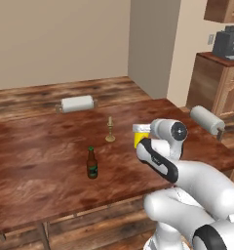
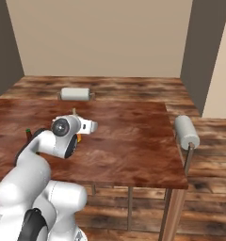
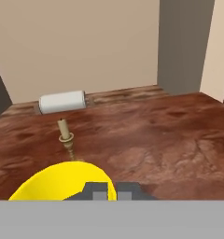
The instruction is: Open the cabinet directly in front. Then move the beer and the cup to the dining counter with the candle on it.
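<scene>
The yellow cup (image 3: pixel 62 183) sits right under my gripper (image 3: pixel 112 192), whose two fingertips are pinched together on its near rim. From the left base the cup (image 1: pixel 140 140) shows beside my wrist, low over the dining counter (image 1: pixel 41 141), just right of the candle (image 1: pixel 109 130). The cup is held clear of the wood. The beer (image 1: pixel 92 163) stands upright on the counter, nearer the front edge and left of the candle. In the hand view the candle (image 3: pixel 65 135) stands just beyond the cup. The cabinet is at the far right of the left base view.
A white cylindrical roll (image 1: pixel 77 103) lies at the counter's far edge, and a second one (image 1: pixel 206 118) stands off its right end. Wooden kitchen units with a dark appliance (image 1: pixel 227 43) are at the far right. The counter's right half (image 2: pixel 133 136) is bare wood.
</scene>
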